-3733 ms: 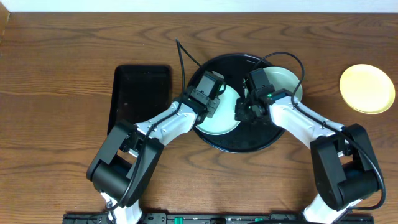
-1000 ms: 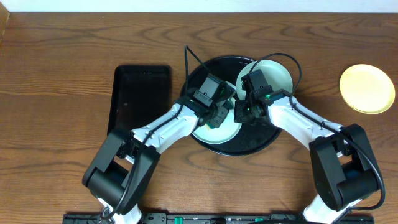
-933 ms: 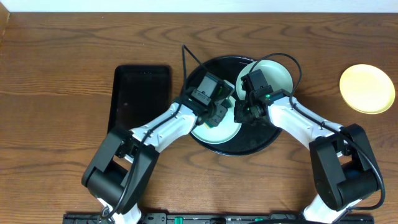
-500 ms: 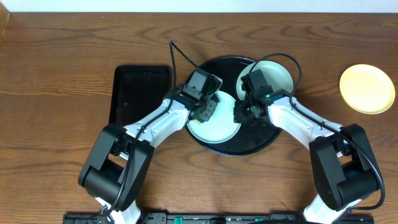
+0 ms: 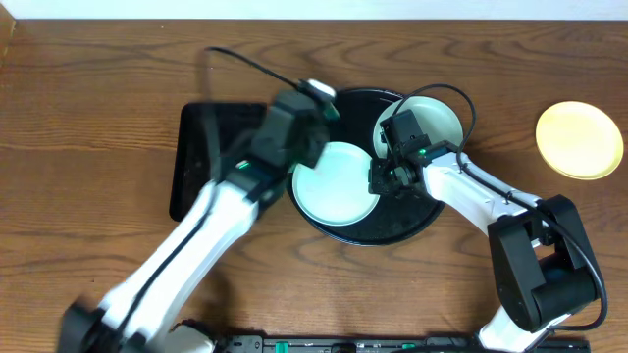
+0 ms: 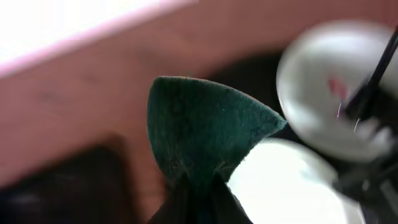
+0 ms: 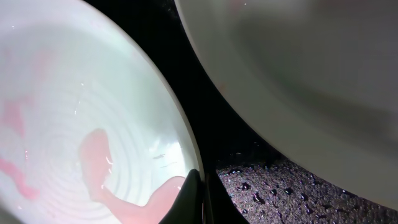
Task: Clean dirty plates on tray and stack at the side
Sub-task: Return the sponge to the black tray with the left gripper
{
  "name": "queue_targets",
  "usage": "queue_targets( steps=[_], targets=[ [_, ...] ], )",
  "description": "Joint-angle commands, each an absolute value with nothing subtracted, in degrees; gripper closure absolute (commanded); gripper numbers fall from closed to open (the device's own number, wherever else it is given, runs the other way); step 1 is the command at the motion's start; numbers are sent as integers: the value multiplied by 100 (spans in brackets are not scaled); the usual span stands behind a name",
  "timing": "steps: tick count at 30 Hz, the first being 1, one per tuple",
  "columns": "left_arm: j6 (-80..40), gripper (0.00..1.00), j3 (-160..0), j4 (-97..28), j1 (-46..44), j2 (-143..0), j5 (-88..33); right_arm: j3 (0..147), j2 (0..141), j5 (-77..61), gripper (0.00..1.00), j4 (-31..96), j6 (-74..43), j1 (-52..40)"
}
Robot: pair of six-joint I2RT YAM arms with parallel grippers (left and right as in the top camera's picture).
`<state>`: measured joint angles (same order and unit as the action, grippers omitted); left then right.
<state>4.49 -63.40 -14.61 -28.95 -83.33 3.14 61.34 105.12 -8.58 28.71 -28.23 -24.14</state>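
Note:
The round black tray (image 5: 392, 224) holds two mint-white plates. The nearer plate (image 5: 336, 182) lies at its left, streaked with thin pink sauce (image 7: 93, 155). My right gripper (image 5: 379, 182) is shut on this plate's right rim (image 7: 186, 155). The second plate (image 5: 437, 120) sits at the tray's back right and shows a red smear (image 6: 336, 87). My left gripper (image 5: 302, 137), blurred, hovers over the tray's left edge, shut on a dark green sponge (image 6: 202, 134). The yellow plate (image 5: 579, 139) rests alone on the table at the far right.
A rectangular black tray (image 5: 218, 157) lies left of the round tray, partly under my left arm. Water droplets speckle the round tray's floor (image 7: 286, 186) between the two plates. Bare wooden table (image 5: 98, 118) surrounds everything.
My left arm has lifted off the nearer plate and swung up and to the left with the sponge, uncovering the plate. The right gripper has kept its hold on the rim.

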Motion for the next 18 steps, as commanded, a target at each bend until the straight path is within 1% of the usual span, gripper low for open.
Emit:
queue_targets(
  steps=[1,7,8,13,18],
  targets=[
    [405,92,-6471,-1730,-2530,-7347,1282,6114,10582,-932,99,2897,-2805,-2486],
    [379,93,-6462,-2877,-1420,-7013,1328,6195,10204,-923,99,2908,-2801,-2486],
    [379,93,-6429,-3197,-1011,-7078,1074,6213,9992,-878,99,2895,-2801,-2486],
    [379,93,-6353,-3420,-123,-7561,-71,6219,9349,-489,99,2941,-2797,-2486],
    [377,92,-6348,-3417,8,-8414,-95,6219,8781,89,99,3138,-2707,-2486]
  ],
)
